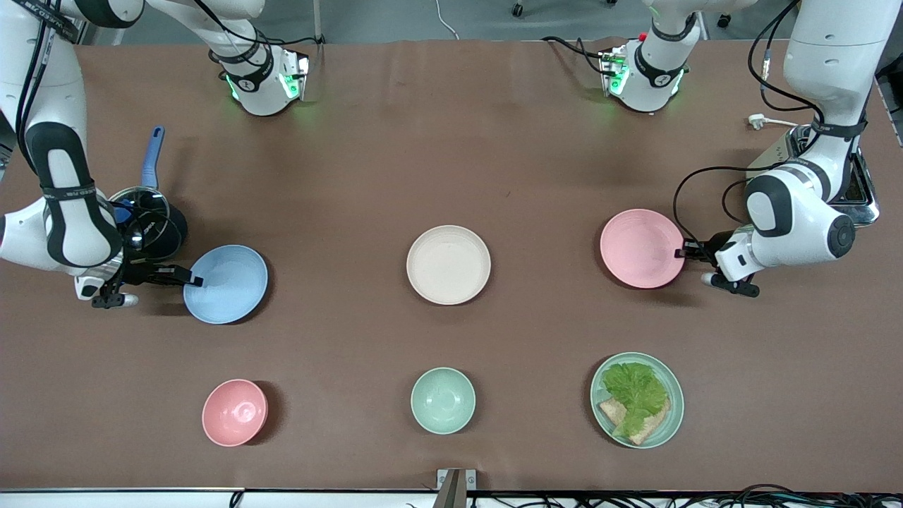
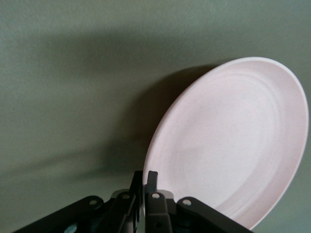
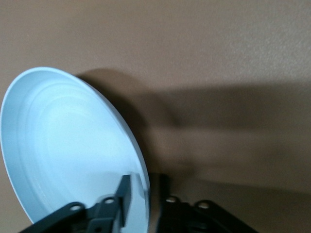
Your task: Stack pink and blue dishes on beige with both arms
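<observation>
The cream-beige plate (image 1: 449, 264) lies flat at the middle of the table. The pale pink plate (image 1: 640, 248) is toward the left arm's end, and my left gripper (image 1: 686, 251) is shut on its rim. In the left wrist view the pink plate (image 2: 233, 141) stands tilted over its own shadow, its edge pinched in the left gripper (image 2: 145, 180). The light blue plate (image 1: 227, 283) is toward the right arm's end, its rim between the closing fingers of my right gripper (image 1: 194, 281). In the right wrist view the right gripper (image 3: 143, 187) has one finger inside the tilted blue plate (image 3: 68, 150) and one outside.
Nearer the front camera stand a pink bowl (image 1: 235, 412), a mint-green bowl (image 1: 443, 400) and a mint-green plate (image 1: 674, 416) with lettuce and bread. A blue-handled pan with a glass lid (image 1: 144, 212) sits beside the right arm. A metal appliance (image 1: 864, 194) sits by the left arm.
</observation>
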Tool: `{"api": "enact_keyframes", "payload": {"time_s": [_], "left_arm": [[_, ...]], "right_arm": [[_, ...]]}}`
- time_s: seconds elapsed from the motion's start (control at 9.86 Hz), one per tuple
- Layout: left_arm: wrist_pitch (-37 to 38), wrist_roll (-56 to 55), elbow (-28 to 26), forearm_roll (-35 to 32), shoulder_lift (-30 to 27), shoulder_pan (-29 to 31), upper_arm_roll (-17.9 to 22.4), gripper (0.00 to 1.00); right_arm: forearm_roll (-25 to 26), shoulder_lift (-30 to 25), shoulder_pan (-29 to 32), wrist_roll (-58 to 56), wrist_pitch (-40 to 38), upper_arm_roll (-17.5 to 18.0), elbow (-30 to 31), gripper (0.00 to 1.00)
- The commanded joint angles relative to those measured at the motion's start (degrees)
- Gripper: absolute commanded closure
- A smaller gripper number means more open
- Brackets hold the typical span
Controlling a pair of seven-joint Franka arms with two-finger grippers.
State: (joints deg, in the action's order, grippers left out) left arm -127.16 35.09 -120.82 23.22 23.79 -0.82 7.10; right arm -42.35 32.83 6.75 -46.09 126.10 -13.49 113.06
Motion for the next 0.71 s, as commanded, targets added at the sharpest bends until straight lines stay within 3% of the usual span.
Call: {"api": "enact_keyframes", "payload": {"time_s": [0.0,0.1,0.2,0.3,0.61], "left_arm": [[2.1,-0.9,-0.4,0.9,-4.1,0.0,-2.2,1.0],[2.6,-3.5,0.0,0.9,-6.3,0.1,-5.3,1.0],[2.6,-8.4,0.1,0.9,-7.3,0.2,-9.9,1.0],[2.4,-14.7,1.2,0.9,-7.0,0.2,-15.0,1.0],[-4.6,-36.0,3.7,0.2,-3.3,-0.1,-30.7,1.0]], "right_arm": [[-0.7,-1.0,-0.2,1.4,-3.4,-0.2,-2.1,0.99],[0.2,-1.0,-0.3,2.3,-7.9,-1.4,-4.9,0.99],[4.8,-1.3,-0.6,4.0,-12.3,-3.0,-9.1,0.99],[10.3,-1.4,-0.4,8.1,-18.4,-3.6,-14.7,0.99],[16.7,-2.5,-2.1,18.9,-27.7,-3.3,-24.4,0.99]]}}
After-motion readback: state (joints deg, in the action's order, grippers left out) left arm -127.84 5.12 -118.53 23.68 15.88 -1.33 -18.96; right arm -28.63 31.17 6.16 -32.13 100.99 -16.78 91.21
